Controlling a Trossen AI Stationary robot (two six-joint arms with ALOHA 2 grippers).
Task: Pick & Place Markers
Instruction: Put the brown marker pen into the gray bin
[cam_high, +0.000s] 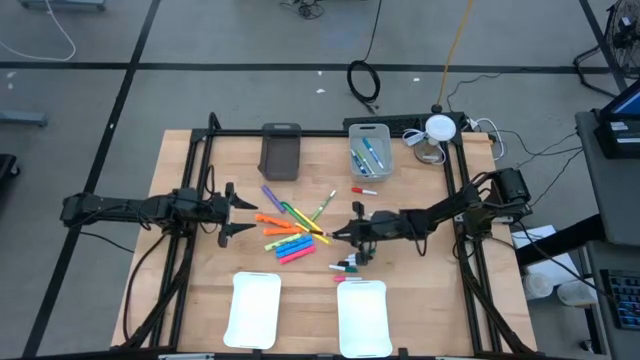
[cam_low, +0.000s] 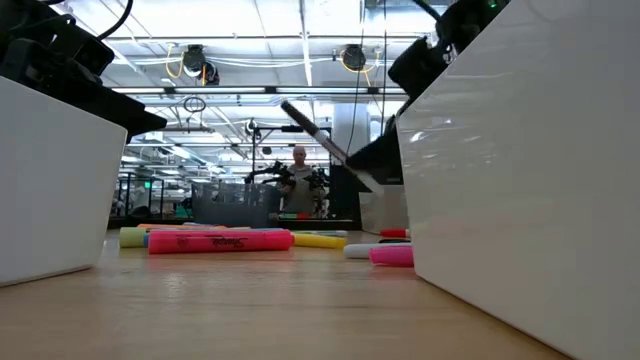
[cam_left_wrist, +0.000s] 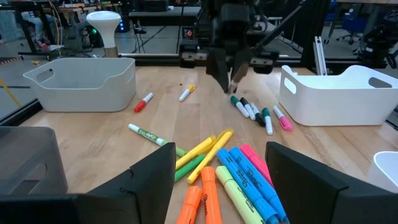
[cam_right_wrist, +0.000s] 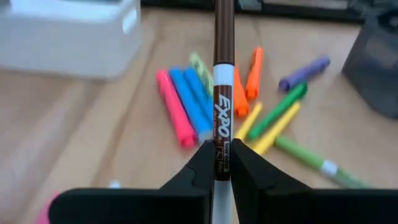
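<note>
Loose markers (cam_high: 290, 232) lie flat in a pile at the table's middle, chunky orange, pink, blue, yellow, green and purple ones; they also show in the left wrist view (cam_left_wrist: 230, 171). A few thin markers (cam_high: 347, 266) lie nearer the trays. My right gripper (cam_high: 345, 234) hovers just right of the pile, shut on a thin white-barrelled marker with a brown cap (cam_right_wrist: 222, 81). My left gripper (cam_high: 236, 213) waits open at the pile's left side, touching nothing. My right gripper pinches the brown-capped marker's white barrel (cam_right_wrist: 222, 149) between its two fingers, just behind the printed label. The fingers lie along the marker, whose capped end sticks out ahead of them toward the pile. It is lifted clear of the table.
Two white trays (cam_high: 253, 308) (cam_high: 362, 316) stand at the near edge. A dark grey bin (cam_high: 281, 150) and a light bin (cam_high: 370, 148) with markers in it stand at the far edge. A single red-capped marker (cam_high: 362, 189) lies near the light bin.
</note>
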